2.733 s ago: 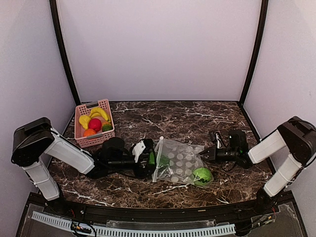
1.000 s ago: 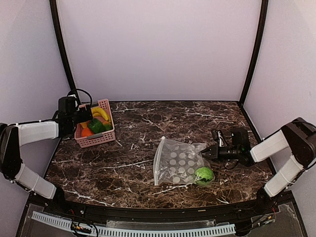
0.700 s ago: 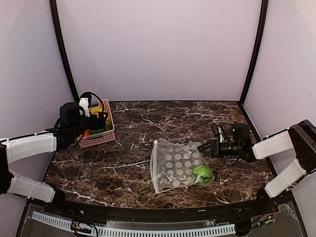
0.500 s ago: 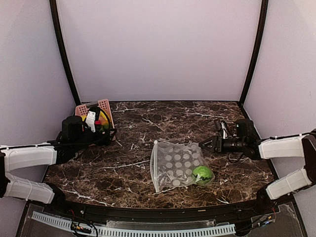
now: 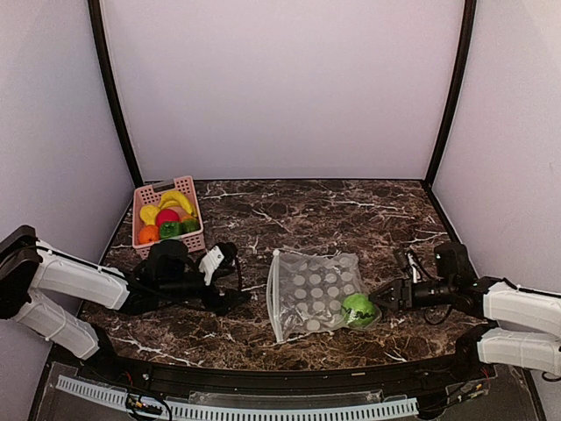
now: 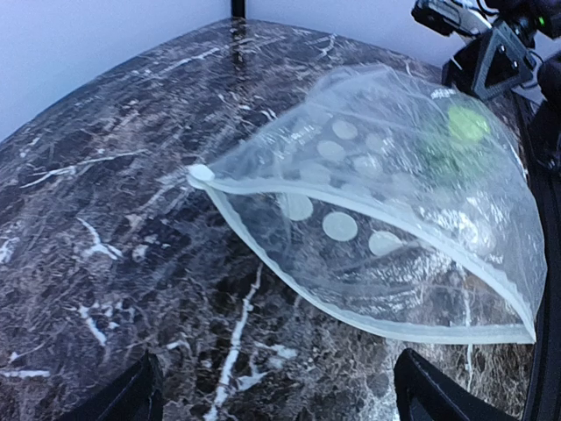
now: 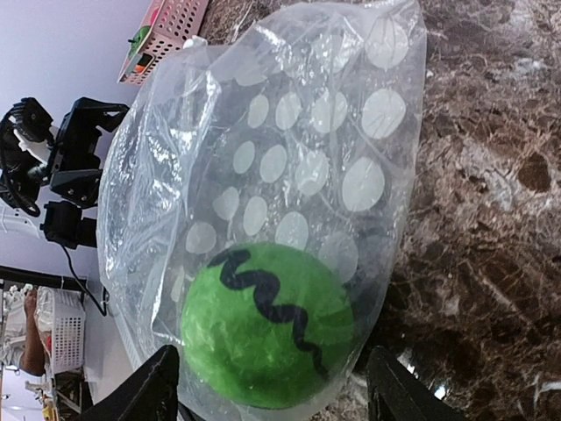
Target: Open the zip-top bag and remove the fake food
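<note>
Shows the left gripper (image 6: 280,390) spread wide, empty. Straight ahead, near but apart, meets the zip-top bag (image 6: 377,184), mouth gaping this way, length running off toward the right gripper (image 7: 276,395), likewise spread and empty. Puts the green ball (image 7: 267,324) at the closed far end, just before that gripper, behind plastic. Likely favours a left-side reach.
</note>
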`<state>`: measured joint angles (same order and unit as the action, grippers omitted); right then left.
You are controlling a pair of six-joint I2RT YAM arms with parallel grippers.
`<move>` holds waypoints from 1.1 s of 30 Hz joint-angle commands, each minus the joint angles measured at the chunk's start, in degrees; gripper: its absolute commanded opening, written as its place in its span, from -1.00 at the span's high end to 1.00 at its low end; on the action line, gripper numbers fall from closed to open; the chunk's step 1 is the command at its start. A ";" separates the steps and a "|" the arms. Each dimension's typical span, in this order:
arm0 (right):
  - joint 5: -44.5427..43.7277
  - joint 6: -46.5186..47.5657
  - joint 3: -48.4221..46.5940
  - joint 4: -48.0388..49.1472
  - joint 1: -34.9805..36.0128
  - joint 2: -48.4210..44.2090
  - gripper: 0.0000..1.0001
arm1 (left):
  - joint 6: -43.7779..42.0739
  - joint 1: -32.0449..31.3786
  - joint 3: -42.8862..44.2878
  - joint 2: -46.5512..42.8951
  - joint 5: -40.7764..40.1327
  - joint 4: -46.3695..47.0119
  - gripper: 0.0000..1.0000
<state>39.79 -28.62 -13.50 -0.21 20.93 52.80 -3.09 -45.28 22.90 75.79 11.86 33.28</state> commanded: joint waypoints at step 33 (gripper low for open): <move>-1.67 2.50 -3.15 8.77 2.85 17.59 1.00 | -6.63 -11.76 25.38 36.64 9.83 15.83 -0.88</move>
<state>41.47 -28.56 -13.72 6.70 22.02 67.88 -11.27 -56.55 45.95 110.24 21.85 44.58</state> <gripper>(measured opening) 0.004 0.929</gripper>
